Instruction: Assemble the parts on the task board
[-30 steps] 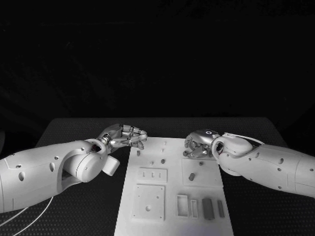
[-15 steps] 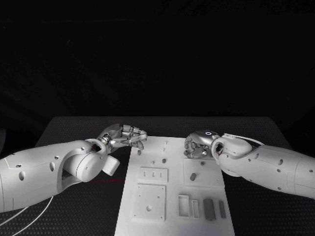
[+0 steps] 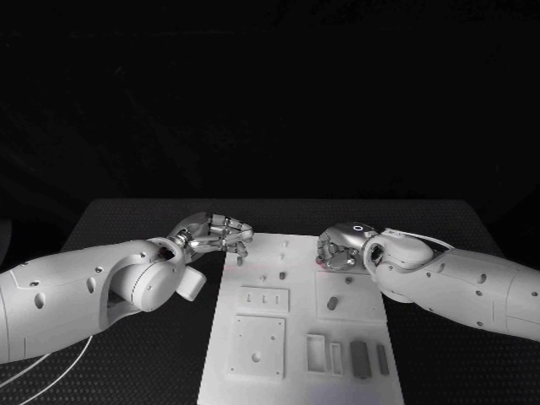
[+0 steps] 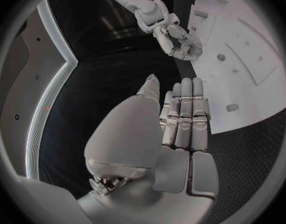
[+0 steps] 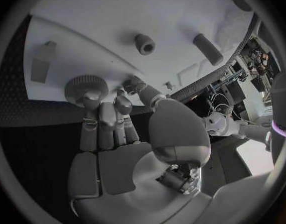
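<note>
While the scene is little altered from a second ago, both robot hands are kept at the far end of the task board (image 3: pixel 297 337).

A knurled round knob (image 5: pixel 85 88) lies at the fingertips of the right robot hand (image 3: pixel 341 245), at the board's far right corner; the left robot hand (image 3: pixel 217 234) is curled on nothing at the far left edge. No seating is judged done yet. Small pegs (image 3: pixel 331 303) stand mid-board. The counter (image 3: pixel 137 219) is black and textured, in a dark room.
</note>
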Controlling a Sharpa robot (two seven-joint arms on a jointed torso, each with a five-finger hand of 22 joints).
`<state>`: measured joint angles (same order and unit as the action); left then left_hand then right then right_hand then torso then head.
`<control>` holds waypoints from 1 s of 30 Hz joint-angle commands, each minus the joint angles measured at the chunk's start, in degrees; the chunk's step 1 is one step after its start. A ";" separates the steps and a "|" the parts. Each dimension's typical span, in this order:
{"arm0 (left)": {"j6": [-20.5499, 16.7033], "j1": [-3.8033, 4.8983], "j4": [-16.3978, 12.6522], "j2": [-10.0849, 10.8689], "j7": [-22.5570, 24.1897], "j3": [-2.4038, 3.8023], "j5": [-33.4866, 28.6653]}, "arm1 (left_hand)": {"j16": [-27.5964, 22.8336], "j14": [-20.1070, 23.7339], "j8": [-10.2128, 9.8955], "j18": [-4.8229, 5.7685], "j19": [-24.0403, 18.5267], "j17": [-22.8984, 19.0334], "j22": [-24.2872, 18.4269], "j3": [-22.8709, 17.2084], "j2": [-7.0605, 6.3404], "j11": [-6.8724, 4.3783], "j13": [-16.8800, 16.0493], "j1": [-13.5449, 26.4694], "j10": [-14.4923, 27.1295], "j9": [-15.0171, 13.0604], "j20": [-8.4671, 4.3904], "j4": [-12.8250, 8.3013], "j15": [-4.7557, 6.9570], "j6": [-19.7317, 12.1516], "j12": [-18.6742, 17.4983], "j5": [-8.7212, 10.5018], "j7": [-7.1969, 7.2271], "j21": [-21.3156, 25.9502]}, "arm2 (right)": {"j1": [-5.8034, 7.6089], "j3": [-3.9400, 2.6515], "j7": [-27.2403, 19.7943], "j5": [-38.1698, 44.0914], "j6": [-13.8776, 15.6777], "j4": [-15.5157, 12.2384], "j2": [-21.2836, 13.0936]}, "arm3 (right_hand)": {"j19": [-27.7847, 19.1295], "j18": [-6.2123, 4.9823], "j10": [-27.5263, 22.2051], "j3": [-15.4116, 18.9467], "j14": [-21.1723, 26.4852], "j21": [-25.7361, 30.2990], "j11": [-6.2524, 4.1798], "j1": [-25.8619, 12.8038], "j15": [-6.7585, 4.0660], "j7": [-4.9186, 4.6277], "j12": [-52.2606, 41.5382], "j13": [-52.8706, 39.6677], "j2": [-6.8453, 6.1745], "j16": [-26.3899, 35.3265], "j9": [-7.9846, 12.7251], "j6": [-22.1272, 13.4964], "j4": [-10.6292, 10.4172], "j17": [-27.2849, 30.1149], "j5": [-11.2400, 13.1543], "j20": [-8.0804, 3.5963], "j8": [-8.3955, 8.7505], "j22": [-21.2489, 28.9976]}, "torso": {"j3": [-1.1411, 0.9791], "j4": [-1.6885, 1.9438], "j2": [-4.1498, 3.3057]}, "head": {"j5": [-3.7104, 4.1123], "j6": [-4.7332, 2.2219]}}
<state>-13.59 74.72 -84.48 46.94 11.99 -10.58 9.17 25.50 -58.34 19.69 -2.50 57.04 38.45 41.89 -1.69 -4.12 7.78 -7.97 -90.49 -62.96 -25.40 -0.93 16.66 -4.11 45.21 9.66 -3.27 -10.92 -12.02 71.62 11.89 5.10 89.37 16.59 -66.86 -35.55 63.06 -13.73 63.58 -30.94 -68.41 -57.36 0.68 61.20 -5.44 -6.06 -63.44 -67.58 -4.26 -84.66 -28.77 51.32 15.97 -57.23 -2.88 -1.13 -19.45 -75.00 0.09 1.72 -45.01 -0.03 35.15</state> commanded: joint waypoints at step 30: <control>0.83 0.18 0.20 -0.16 -0.16 0.06 -0.20 | -0.54 -0.47 -0.50 -0.12 0.03 0.41 -0.08 0.36 -0.12 0.29 0.04 0.47 0.09 0.17 -0.34 -0.02 -0.11 -0.61 -0.60 0.37 -0.15 0.36 | -0.49 0.30 0.50 1.67 -1.10 -0.30 0.63 | -0.35 -1.27 -1.62 0.11 0.84 -0.35 0.37 -0.30 0.41 -1.42 -0.51 0.87 -2.40 -0.67 0.12 1.22 0.13 1.73 0.04 -0.54 2.27 -0.82 | -0.09 0.03 -0.34 | 0.13 -0.30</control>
<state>-13.59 74.76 -84.22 46.86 11.68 -10.58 9.17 25.28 -58.34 19.46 -2.17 57.04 38.78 41.90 -1.69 -4.11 7.78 -7.98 -90.49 -62.96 -25.31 -0.92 16.66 -4.11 45.02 9.45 -3.27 -11.12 -12.02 71.63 11.86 5.10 90.23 17.28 -67.24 -35.01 63.04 -13.53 63.46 -31.17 -67.93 -57.58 0.57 60.96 -4.95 -5.96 -63.66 -66.77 -6.21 -85.09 -28.75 51.42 16.20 -55.56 -2.88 -1.50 -17.31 -75.00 0.01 1.75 -45.32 0.10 34.88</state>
